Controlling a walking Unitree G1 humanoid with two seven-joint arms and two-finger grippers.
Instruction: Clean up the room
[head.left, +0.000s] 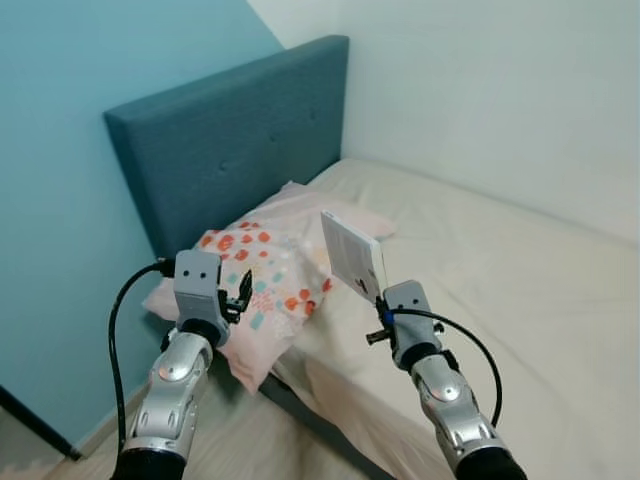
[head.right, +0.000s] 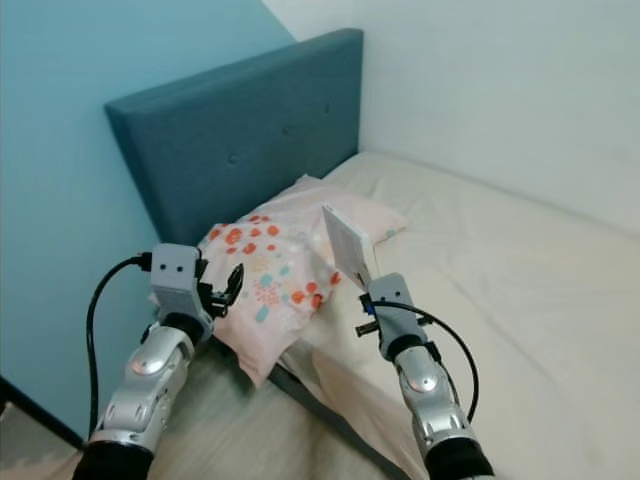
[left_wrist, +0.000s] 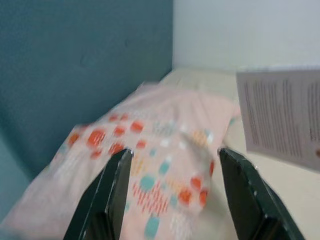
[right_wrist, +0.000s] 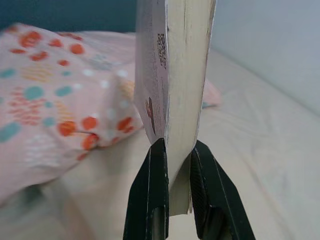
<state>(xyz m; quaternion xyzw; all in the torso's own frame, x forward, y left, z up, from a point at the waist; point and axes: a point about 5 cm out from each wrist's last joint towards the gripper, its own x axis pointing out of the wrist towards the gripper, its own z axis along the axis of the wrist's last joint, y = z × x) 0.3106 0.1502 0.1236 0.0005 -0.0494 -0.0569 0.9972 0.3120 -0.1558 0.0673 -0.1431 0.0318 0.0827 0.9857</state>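
- Nearest, low on the right: right gripper (head.left: 378, 297) raised over the bed's near edge, jaws pinching the book (head.left: 352, 253) at its lower end, one finger (right_wrist: 149, 192) against each cover, the page block squeezed between them.
- Held upright and tilted back over the mattress (head.left: 520, 290), well above the sheet — a thin, pale paperback by the look of it, fine print and a small code square on the back cover.
- Judged light and fairly stiff across the covers, yet prone to bowing or flapping open from the free top end; gripped so low, likely to lever and slip if swung fast.
- Better hold, probably: deeper over the spine side, or flat with jaws across both covers near the middle; glossy cover may be slick, so firm rather than gentle pressure.
- On the left: left gripper (head.left: 241, 294) with jaws spread and nothing between them, hovering just before the near end of the pillow (head.left: 262, 275).
- Pillow pink with orange and teal spots, lying along the head of the bed with its near corner hanging over the mattress edge — soft, bulky, light; best grabbed by a bunched corner or a fold of the case, since a shallow pinch would only tug at fabric.
- Farther back: blue padded headboard (head.left: 235, 140) behind the pillow, then the pale wall (head.left: 500, 90) meeting the far side of the bed.
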